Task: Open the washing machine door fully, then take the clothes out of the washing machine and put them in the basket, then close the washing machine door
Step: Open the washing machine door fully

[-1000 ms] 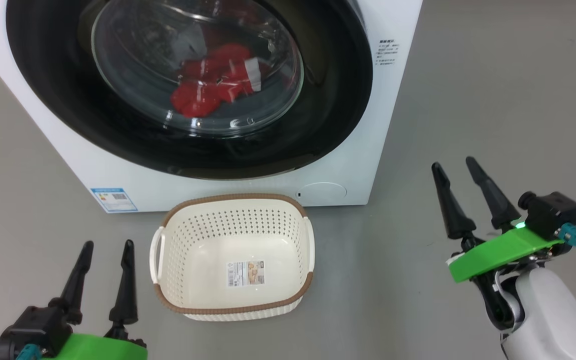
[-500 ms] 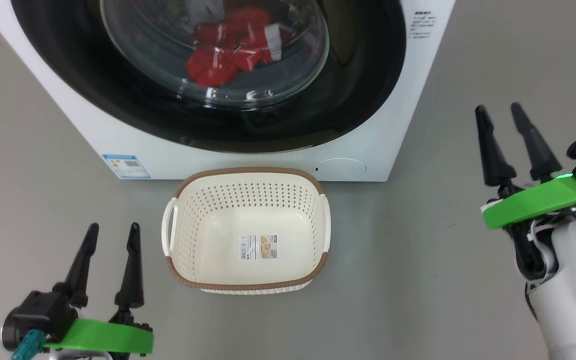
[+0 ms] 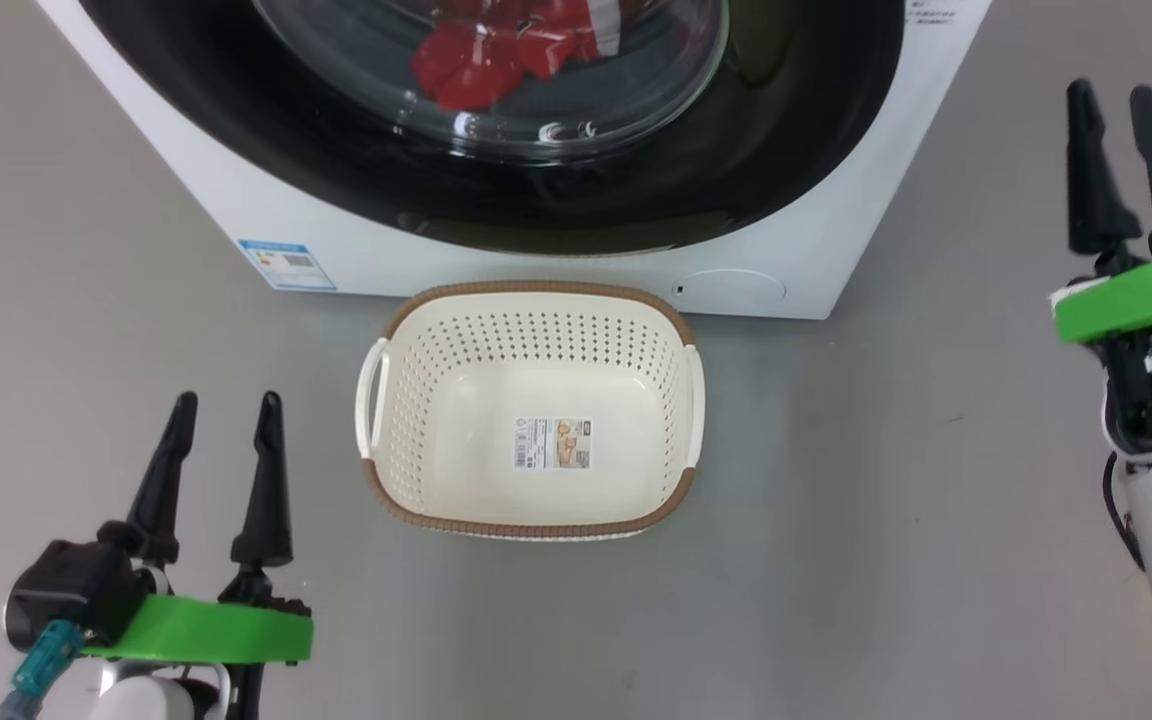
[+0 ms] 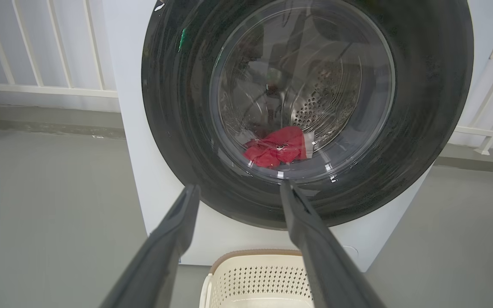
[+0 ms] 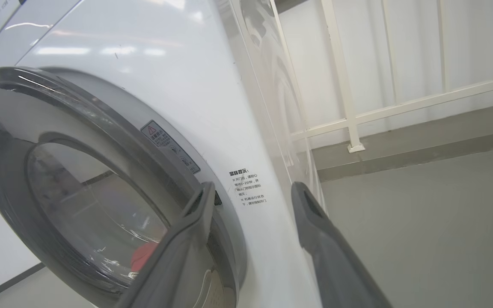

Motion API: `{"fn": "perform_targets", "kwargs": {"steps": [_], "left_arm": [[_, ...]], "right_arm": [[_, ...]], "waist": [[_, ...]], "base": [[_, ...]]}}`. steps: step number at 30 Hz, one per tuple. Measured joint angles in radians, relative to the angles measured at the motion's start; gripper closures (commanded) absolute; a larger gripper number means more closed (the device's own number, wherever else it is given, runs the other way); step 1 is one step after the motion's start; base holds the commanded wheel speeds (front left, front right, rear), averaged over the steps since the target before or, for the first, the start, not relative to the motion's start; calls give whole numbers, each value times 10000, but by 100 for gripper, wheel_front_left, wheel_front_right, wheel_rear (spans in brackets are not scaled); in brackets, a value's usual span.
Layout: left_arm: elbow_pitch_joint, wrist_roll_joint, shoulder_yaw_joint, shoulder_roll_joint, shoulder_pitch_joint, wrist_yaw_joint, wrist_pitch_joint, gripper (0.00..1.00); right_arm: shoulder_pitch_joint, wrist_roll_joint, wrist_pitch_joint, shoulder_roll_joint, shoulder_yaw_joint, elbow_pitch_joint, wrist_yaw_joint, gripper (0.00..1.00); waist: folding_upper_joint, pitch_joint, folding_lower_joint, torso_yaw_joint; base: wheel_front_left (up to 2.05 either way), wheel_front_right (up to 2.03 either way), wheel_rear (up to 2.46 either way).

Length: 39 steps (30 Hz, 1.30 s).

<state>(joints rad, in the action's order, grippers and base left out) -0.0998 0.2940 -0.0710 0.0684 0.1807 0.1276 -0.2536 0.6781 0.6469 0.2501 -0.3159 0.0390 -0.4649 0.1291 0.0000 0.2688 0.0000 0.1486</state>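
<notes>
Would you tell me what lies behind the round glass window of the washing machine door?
Crumpled bright red clothes with white trim lie low in the perforated steel drum. The glossy black door ring hides the drum's outer parts.

The grey floor [image 3: 886, 500] in front of me carries the white washing machine [image 3: 366, 255]. The cream basket [image 3: 536, 345] stands upright on the floor just before the machine's lower front.
</notes>
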Motion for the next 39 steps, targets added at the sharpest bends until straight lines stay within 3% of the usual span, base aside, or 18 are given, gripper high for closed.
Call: {"fn": "perform_targets", "kwargs": {"steps": [7,14,21,34,39], "left_arm": [[21,0,-63,-21,149,2,0,0],[4,0,-86,-65,364,2,0,0],[-10,104,-288,-163,519,2,-2,0],[-38,311,-257,-280,802,2,-2,0],[-71,364,-268,-322,804,2,-2,0]], "right_arm": [[858,2038,-585,-374,414,-403,0,100],[1757,4481,-2063,-811,500,-568,0,100],[2737,6456,-4257,-1032,834,-915,0,100],[4152,7636,-6194,-1260,1089,-1785,0,100],[4614,7705,-6447,-1384,1137,-2098,0,100]], "waist": [[0,346,0,251],[0,689,0,508],[0,1000,0,706],[1,1460,0,1055],[0,1578,0,1203]], "base": [[0,0,0],[0,0,0],[0,0,0],[0,0,0],[0,0,0]]}}
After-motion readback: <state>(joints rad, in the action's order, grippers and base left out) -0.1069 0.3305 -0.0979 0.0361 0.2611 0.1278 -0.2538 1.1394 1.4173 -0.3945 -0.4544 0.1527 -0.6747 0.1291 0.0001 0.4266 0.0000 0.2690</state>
